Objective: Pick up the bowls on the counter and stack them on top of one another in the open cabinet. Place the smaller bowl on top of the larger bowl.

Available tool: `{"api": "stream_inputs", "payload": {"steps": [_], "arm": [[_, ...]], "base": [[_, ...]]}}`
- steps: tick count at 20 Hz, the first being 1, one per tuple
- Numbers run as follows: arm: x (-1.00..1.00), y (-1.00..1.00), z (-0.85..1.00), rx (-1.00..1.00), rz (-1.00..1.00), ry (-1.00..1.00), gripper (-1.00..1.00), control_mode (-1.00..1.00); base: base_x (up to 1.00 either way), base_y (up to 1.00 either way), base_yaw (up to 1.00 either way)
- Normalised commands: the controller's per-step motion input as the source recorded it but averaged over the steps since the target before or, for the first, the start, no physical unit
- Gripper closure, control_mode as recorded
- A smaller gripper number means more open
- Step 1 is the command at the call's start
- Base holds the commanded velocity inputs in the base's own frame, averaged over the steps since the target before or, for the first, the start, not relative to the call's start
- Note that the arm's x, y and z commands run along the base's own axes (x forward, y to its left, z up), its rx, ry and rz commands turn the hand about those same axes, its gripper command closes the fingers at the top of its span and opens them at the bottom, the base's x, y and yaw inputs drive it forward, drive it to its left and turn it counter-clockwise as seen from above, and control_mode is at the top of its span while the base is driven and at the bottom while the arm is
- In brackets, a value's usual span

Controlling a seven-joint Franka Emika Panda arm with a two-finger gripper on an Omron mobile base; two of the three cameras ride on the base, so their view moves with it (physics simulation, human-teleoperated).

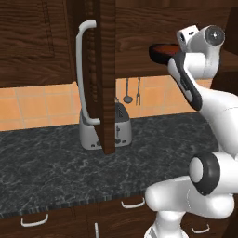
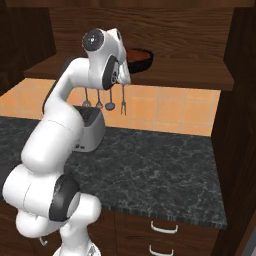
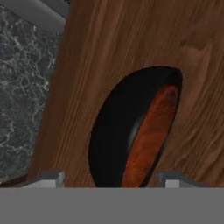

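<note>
The smaller reddish-brown bowl (image 3: 151, 135) sits nested inside the larger glossy black bowl (image 3: 113, 131) on the cabinet shelf (image 3: 109, 43). From the base, the stacked pair appears as a black bowl (image 1: 160, 55) (image 2: 145, 62) with a reddish top (image 1: 165, 48) (image 2: 136, 53). My gripper (image 3: 111, 177) (image 1: 179, 53) (image 2: 125, 70) hovers right at the bowls, open, its pale fingertips (image 3: 52, 177) spread wide on either side of the black bowl's near edge. I cannot tell whether they touch it.
The open cabinet door (image 1: 106, 69) with its curved silver handle (image 1: 83, 69) stands out over the counter (image 1: 46, 172) (image 2: 150, 165). A silver toaster (image 1: 122, 125) (image 2: 90, 131) stands by the tiled wall, and utensils (image 2: 122, 102) hang under the shelf.
</note>
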Motion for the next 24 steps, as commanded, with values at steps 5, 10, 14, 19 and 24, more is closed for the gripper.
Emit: {"api": "stream_inputs", "payload": {"steps": [5, 10, 14, 19, 24], "arm": [[-1.0, -0.48, -0.11, 0.08, -0.03, -0.28, -1.0, -1.0], [-1.0, -0.39, -0.78, 0.01, -0.04, -0.02, -1.0, -1.0], [-1.0, -0.05, -1.0, -0.18, 0.0, 0.16, -1.0, -1.0], [-0.99, -0.1, -1.0, -0.21, 0.03, -0.19, -1.0, -1.0], [-0.1, 0.03, -0.05, -0.02, 0.0, 0.0, -1.0, -1.0]], "base": [[0.0, 0.0, 0.0], [0.0, 0.0, 0.0], [0.0, 0.0, 0.0], [0.0, 0.0, 0.0], [0.0, 0.0, 0.0]]}}
